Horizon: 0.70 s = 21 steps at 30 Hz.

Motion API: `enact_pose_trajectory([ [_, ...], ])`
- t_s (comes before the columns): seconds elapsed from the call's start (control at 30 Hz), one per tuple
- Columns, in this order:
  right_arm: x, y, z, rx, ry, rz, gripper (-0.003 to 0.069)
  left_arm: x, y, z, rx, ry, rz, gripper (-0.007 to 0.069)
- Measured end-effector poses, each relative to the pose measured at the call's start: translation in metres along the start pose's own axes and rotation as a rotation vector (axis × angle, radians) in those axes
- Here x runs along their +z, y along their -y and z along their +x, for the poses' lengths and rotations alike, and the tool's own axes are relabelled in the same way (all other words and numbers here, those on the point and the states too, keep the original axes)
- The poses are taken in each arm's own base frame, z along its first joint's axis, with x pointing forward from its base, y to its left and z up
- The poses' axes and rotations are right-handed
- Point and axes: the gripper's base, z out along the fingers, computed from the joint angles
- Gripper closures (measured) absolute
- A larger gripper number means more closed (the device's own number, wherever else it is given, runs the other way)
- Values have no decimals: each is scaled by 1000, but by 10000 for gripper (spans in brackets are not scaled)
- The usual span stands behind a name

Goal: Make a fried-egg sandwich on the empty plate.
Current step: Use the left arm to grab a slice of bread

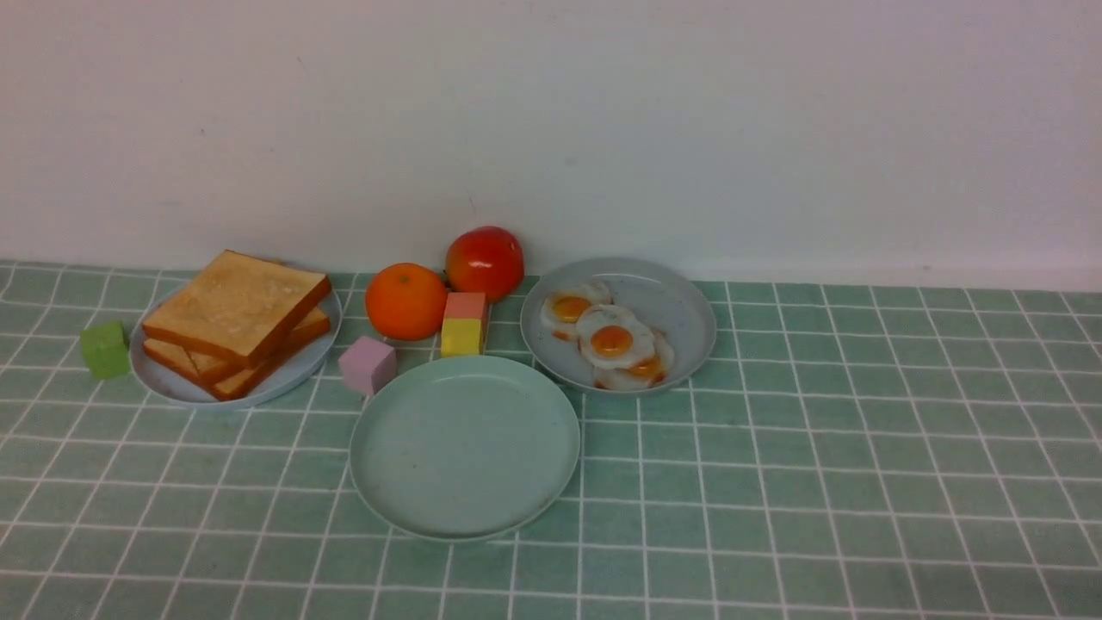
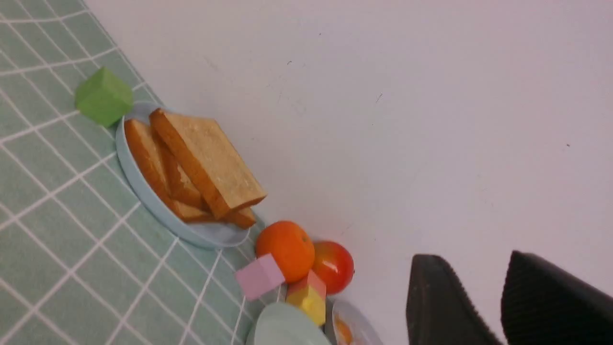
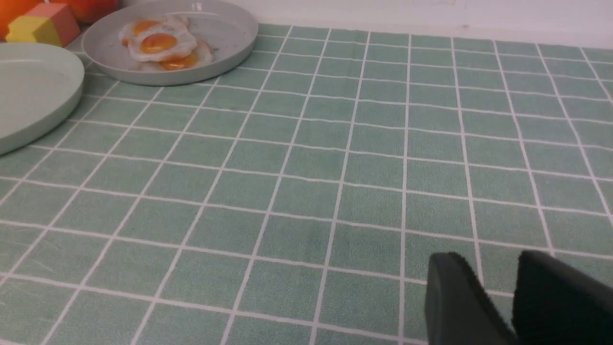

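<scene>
Left gripper (image 2: 479, 261) and right gripper (image 3: 488, 258): jaws parted, gripping nothing. The round pale mint-green plastic plate (image 1: 465, 448) lies bare, well ahead of both; square golden-brown toast slices (image 1: 237, 306) sit well beyond the left jaws, wavy white orange-yolked fried eggs (image 1: 611, 340) well beyond the right

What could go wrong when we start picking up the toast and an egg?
The toast slices lie stacked and overlapping; grabbing one may drag another.
The eggs overlap, so two could lift together.
The pink block and yellow block sit close to the empty plate; a low approach may knock them.
</scene>
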Motion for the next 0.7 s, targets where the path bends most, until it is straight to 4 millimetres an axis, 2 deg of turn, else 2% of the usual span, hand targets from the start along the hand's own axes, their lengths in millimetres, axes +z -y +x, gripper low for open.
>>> enact_pose_trajectory([
  [0.03,0,0,0,0,0,0,442,0,1,-1,3,-4,-1,433],
  [0.2,0,0,0,0,0,0,434,-1,48,-26,253,-145,-43,578],
  [0.27,0,0,0,0,0,0,431,8,64,-34,395,-256,-91,629],
  [0.37,0,0,-1,0,9,0,427,31,81,-39,552,-476,-138,638],
  [0.4,0,0,-1,0,11,0,427,32,82,-39,561,-492,-139,638],
  [0.43,0,0,-3,17,38,-3,427,47,89,-37,613,-637,-143,638],
  [0.53,0,-2,-10,182,123,-35,426,72,96,-29,682,-813,-138,638],
  [0.6,-1,-2,-15,267,174,-49,425,84,97,-25,698,-855,-143,638],
  [0.63,-2,-2,-22,408,248,-70,424,104,97,-19,703,-887,-157,638],
  [0.67,-3,-1,-22,421,256,-71,423,107,97,-19,703,-890,-159,638],
  [0.7,-4,0,-28,516,325,-81,422,126,96,-14,705,-906,-176,638],
])
